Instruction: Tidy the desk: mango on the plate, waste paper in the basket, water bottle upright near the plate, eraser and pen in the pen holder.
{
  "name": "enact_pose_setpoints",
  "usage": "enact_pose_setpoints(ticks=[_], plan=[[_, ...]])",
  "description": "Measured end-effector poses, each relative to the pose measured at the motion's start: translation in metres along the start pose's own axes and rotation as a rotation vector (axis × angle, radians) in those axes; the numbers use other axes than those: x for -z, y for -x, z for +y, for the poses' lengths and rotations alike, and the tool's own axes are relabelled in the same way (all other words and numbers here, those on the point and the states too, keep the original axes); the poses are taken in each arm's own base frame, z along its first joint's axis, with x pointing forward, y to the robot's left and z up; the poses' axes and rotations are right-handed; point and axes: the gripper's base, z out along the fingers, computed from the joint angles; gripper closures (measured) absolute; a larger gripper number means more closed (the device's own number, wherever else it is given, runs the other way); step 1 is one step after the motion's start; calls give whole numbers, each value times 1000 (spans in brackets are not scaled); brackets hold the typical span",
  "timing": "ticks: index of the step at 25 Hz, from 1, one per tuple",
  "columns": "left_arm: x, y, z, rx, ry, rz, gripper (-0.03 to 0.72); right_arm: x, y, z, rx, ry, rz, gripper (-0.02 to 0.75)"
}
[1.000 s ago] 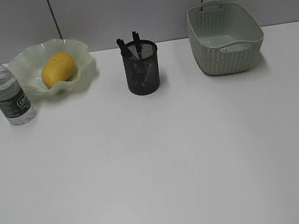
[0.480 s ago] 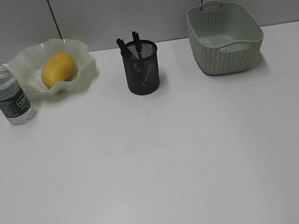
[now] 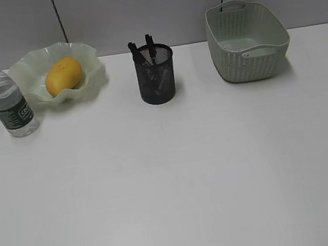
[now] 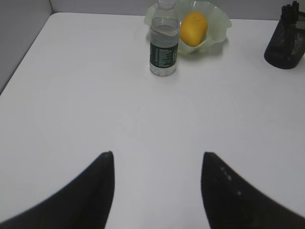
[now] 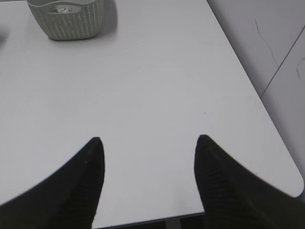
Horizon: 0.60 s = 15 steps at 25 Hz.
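At upper left, your water bottle (image 3: 6, 97) stands beside the plate (image 3: 93, 78); a careless sweep of either partly open, empty gripper (image 4: 157, 160) could topple it.

A grey wall (image 3: 148, 9) stands behind the white tabletop (image 3: 171, 177), with two thin dark vertical seams. In the right wrist view, a pale panel wall (image 5: 271, 43) shows a thin crack.

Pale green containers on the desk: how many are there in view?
2. The wavy-rimmed plate stands far left, holding the mango; the woven-look basket stands far right. Nothing seems to hide another.
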Motion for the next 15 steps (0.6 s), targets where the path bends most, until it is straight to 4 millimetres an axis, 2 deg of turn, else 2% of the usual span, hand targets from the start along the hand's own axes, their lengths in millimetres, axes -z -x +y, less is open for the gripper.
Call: enact_pose_setpoints(ticks=[15], plan=[[0,0,0,0,0,0,244,0,0,0,0,1,-1,260]])
